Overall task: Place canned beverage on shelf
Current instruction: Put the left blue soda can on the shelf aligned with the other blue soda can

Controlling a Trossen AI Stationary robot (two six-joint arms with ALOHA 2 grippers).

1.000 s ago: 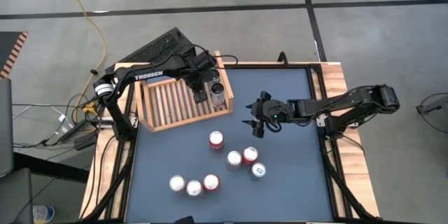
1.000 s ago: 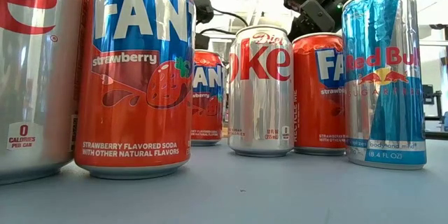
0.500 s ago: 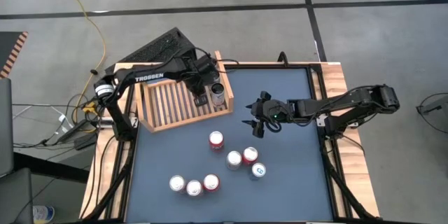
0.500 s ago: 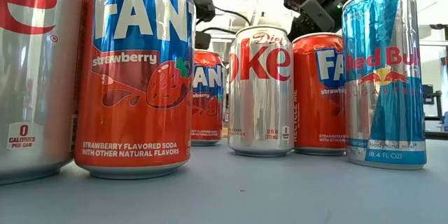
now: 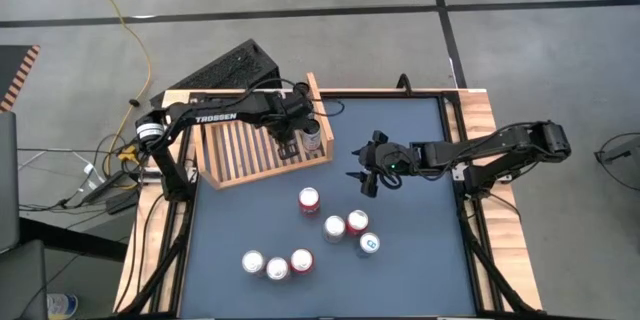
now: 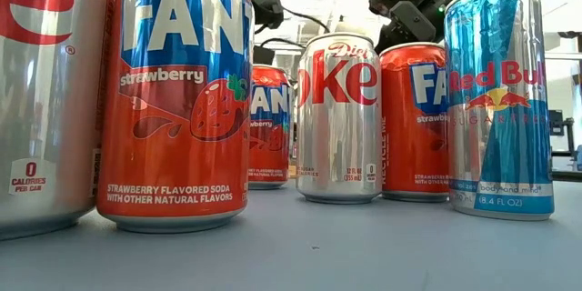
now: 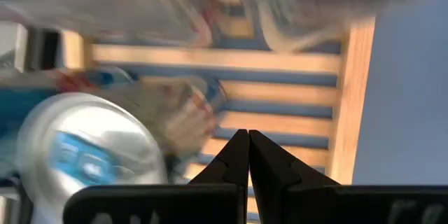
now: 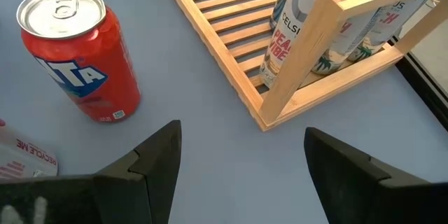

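The light-wood slatted shelf (image 5: pixel 245 150) lies at the table's far left; it also shows in the right wrist view (image 8: pixel 224 35) and the left wrist view (image 7: pixel 280 91). A tall silver can (image 5: pixel 314 140) stands upright at its right end by the side board (image 8: pixel 287 31). My left gripper (image 5: pixel 290 142) hovers over the shelf just left of that can, its fingertips shut together with nothing between them (image 7: pixel 248 141). My right gripper (image 5: pixel 362 170) hangs open and empty over the table's middle (image 8: pixel 241 154), right of the shelf.
Several loose cans stand on the blue mat nearer the front: a red one (image 5: pixel 309 199) (image 8: pixel 77 56), a cluster (image 5: pixel 352 228) and a row (image 5: pixel 277 265), close up in the low view (image 6: pixel 173 100). A black ridged box (image 5: pixel 225 68) sits beyond the shelf.
My left arm has shifted a little over the shelf's right end, its wrist coming toward the near edge and closer to the silver can. The can stands where it was. My right arm has kept still.
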